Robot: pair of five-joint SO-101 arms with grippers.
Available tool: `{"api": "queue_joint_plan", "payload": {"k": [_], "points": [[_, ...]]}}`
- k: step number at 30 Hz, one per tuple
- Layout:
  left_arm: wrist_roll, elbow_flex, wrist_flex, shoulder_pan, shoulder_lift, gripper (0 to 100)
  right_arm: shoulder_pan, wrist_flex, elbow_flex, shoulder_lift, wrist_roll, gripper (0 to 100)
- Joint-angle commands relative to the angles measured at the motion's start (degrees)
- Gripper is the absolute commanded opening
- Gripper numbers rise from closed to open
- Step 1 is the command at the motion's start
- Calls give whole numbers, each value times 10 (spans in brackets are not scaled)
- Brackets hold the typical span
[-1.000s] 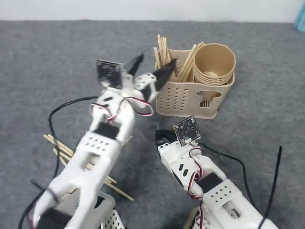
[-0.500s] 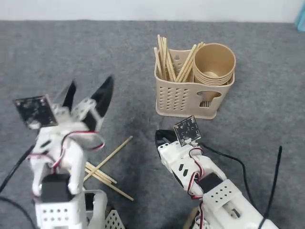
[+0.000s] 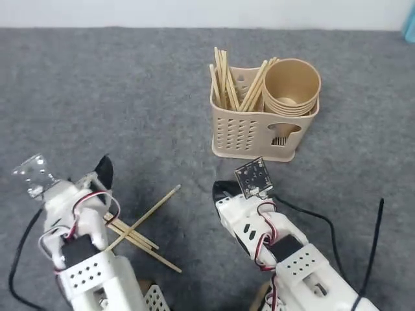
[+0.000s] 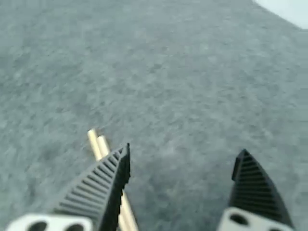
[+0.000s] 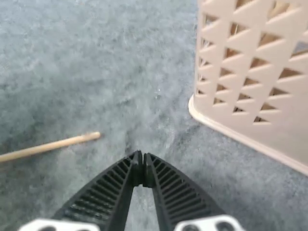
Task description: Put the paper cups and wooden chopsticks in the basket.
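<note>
Loaded basket (image 3: 249, 135), loose chopsticks (image 3: 144, 220) outside.
The beige slotted basket, upper right, holds stacked tan paper cups (image 3: 291, 91) and upright chopsticks (image 3: 225, 76); the loose chopsticks lie crossed, lower left.

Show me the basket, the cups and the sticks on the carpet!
basket (image 3: 249, 133): high view, front wall.
paper cups (image 3: 290, 81): high view, inside the top cup.
loose chopsticks (image 3: 152, 211): high view, middle of the slanted stick.

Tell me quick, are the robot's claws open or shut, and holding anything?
Left gripper: open, holding nothing.
Right gripper: shut, holding nothing.
</note>
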Motion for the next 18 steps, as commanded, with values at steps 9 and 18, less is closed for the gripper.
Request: {"api": "queue_joint_plan", "payload": {"k": [9, 18], "points": [[5, 0, 11, -14, -6, 233, 7, 7, -39, -11, 17, 13], [-11, -3, 9, -14, -5, 318, 7, 105, -86, -11, 45, 13]]}}
